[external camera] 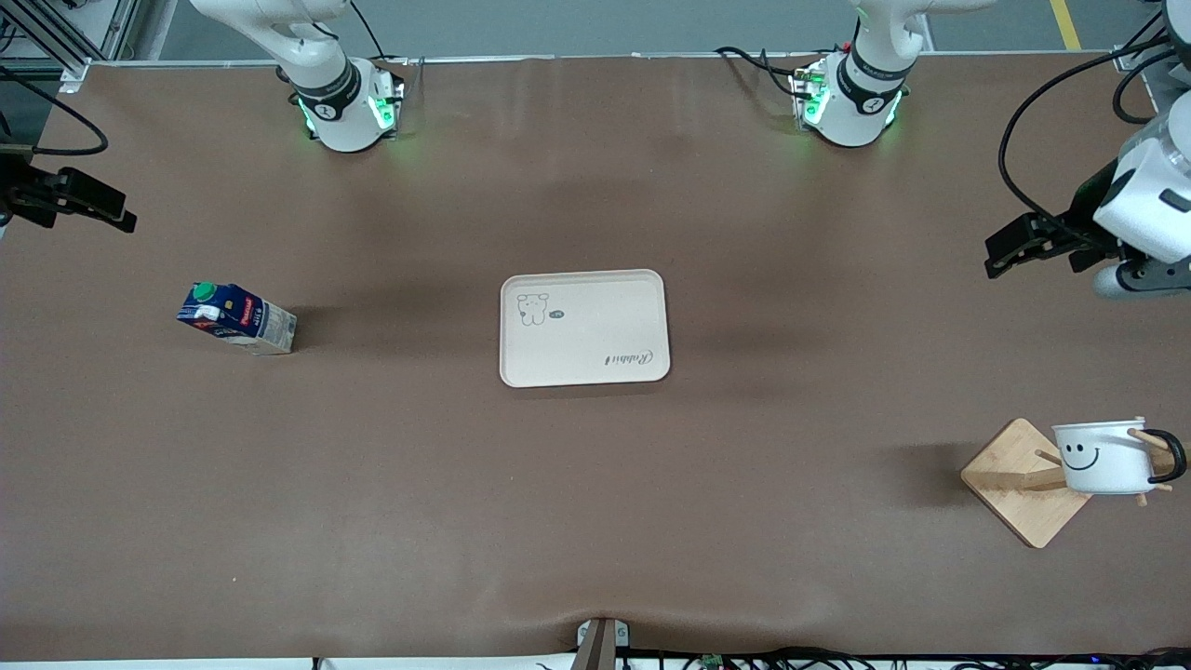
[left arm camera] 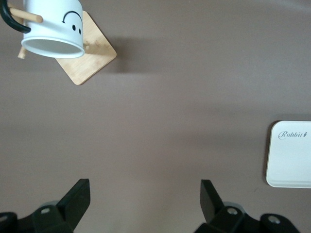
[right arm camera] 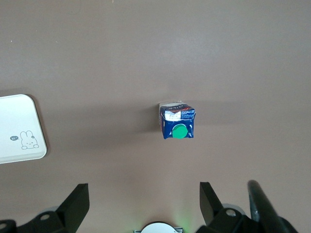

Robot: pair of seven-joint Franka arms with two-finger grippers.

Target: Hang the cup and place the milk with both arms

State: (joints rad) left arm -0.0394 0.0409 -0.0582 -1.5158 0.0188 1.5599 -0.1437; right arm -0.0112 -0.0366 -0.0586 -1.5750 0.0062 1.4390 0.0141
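— Front view first: how far along was the job, judged from the tray (external camera: 584, 328) at the middle of the desk (external camera: 595, 521)?

— Half done, I'd say. Nearer the camera than the tray, toward the left arm's end, the cup (external camera: 1104, 457) already hung by its black handle on a peg of the wooden rack (external camera: 1023, 484), smiley face outward.

— And the milk?

— The milk (external camera: 238, 318) stood on the desk about level with the tray, toward the right arm's end, well apart from it. The tray was bare, so placing the carton was left, if the tray was its goal.

— The arms?

— Both held off. The left gripper (external camera: 1014, 247) hung over the left arm's end with fingers (left arm camera: 77, 199) released and empty. The right gripper (external camera: 88, 200) hovered over the right arm's end, fingers (right arm camera: 77, 204) released too, with the milk below them.
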